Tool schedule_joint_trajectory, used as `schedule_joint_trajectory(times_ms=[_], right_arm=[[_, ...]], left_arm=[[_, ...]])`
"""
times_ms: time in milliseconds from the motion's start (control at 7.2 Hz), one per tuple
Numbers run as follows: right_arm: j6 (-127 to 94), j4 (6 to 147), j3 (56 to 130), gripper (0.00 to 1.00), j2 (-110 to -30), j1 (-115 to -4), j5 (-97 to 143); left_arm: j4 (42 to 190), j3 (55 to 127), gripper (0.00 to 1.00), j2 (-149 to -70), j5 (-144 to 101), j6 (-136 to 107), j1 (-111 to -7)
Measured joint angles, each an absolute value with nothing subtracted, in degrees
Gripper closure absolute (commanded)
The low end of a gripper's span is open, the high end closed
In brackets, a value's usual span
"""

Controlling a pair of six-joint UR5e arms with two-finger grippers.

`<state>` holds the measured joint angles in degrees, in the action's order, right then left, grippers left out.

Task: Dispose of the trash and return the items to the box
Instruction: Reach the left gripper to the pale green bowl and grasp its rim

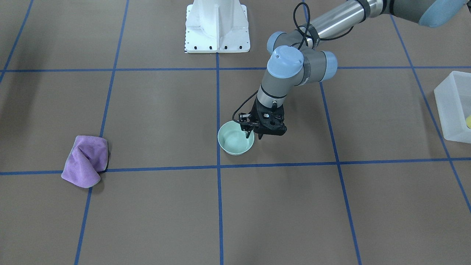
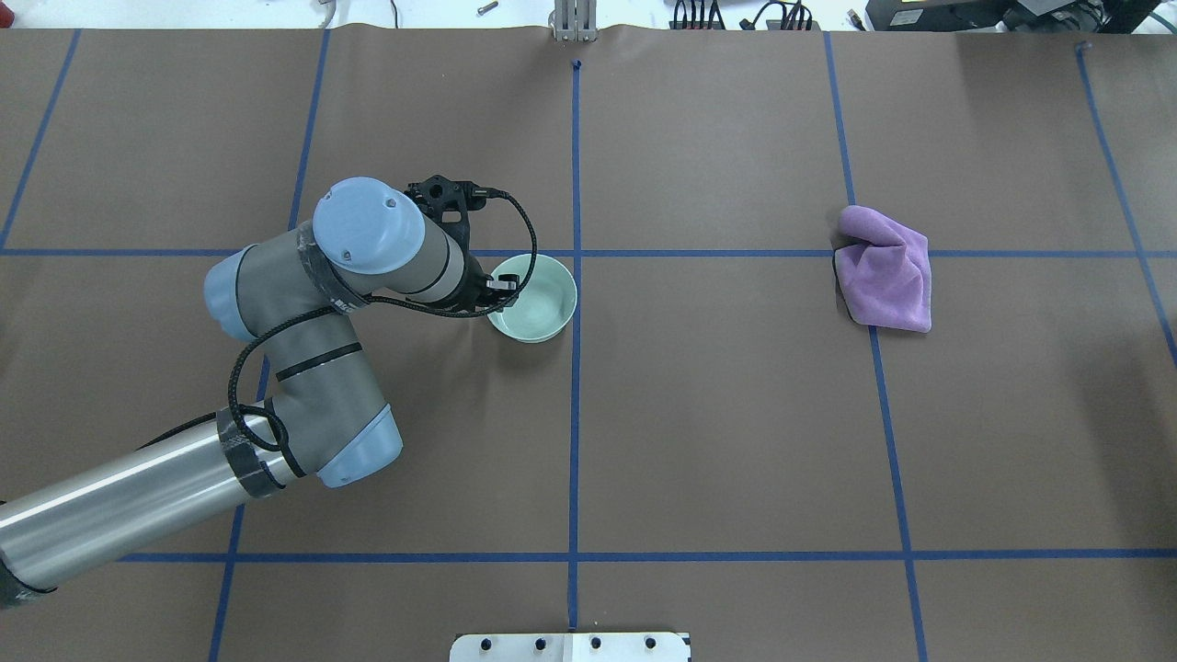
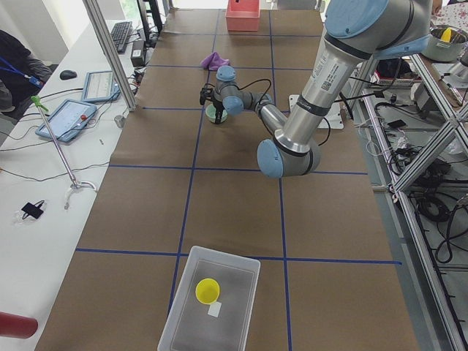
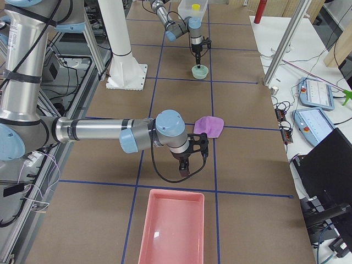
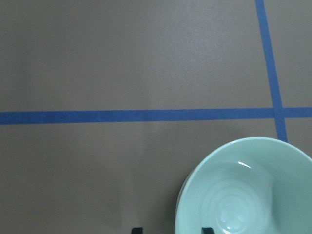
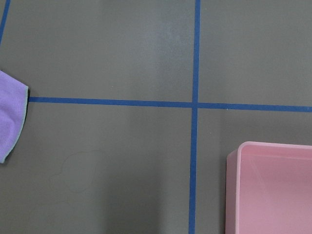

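Observation:
The pale mint-green bowl (image 1: 232,141) stands upright on the brown table near the centre line; it also shows in the overhead view (image 2: 538,299) and in the left wrist view (image 5: 243,195). My left gripper (image 1: 254,135) points down at the bowl's rim, open, with one finger inside the rim and one outside. The yellow cup (image 3: 207,290) sits inside the frosted white box (image 3: 175,296) at the table's left end. My right gripper (image 4: 184,170) hangs over the table between the purple cloth and the pink tray; I cannot tell if it is open or shut.
A crumpled purple cloth (image 2: 887,267) lies on the robot's right half of the table. A pink tray (image 4: 146,231) stands at the table's right end. The robot's white base (image 1: 217,25) is at mid-table edge. Blue tape lines cross the table.

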<state>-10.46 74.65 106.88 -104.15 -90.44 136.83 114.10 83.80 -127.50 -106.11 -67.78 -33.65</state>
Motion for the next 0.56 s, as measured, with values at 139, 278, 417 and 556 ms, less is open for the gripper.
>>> schedule_joint_trajectory(times_ms=[139, 278, 417, 556], right_arm=[[-10.5, 74.6, 106.8, 0.00, -104.1, -90.4, 136.8], [-10.5, 74.6, 106.8, 0.00, -104.1, -90.4, 136.8], [-10.5, 74.6, 106.8, 0.00, -104.2, -90.4, 136.8], [-10.5, 74.6, 106.8, 0.00, -104.2, -90.4, 136.8]], left_arm=[[114.7, 83.5, 1.00, -128.0, -106.1, -68.0, -33.7], [114.9, 83.8, 1.00, -128.4, -106.1, -68.5, -33.7], [114.9, 84.7, 1.00, -128.5, -106.2, -68.8, -33.7], [114.6, 86.7, 1.00, -128.1, -106.5, -68.8, -34.3]])
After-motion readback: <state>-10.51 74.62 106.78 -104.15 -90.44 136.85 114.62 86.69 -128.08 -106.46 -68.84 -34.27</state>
